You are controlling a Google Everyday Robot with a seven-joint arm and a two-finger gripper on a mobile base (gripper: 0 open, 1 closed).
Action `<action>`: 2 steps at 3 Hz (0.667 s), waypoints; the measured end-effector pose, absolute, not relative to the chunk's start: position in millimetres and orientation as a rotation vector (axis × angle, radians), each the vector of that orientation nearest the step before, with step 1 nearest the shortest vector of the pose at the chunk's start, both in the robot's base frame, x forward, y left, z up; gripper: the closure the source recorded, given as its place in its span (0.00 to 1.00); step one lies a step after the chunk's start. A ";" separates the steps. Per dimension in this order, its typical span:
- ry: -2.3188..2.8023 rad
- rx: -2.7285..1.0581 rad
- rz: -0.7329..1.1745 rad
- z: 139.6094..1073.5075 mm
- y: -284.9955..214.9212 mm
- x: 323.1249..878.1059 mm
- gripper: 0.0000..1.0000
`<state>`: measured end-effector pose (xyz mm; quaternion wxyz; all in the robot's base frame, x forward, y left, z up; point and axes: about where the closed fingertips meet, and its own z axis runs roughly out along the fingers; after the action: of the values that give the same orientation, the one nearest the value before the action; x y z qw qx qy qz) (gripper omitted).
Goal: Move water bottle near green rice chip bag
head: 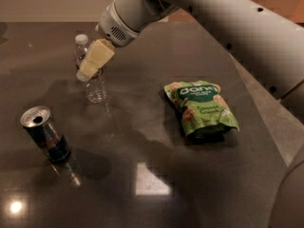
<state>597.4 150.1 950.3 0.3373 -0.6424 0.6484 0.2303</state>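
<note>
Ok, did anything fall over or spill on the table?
No, nothing stands out. The water bottle stands upright with its cap on, and the gripper is right in front of its upper half. The drink can stands upright too. The green rice chip bag lies flat to the right. No spill shows on the table.
</note>
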 end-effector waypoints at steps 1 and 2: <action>1.687 -1.677 0.637 949.8 159.0 596.0 0.18; 1.684 -1.692 0.657 949.3 161.7 593.7 0.41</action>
<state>593.7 161.7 949.3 0.3265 -0.6459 0.6429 0.2509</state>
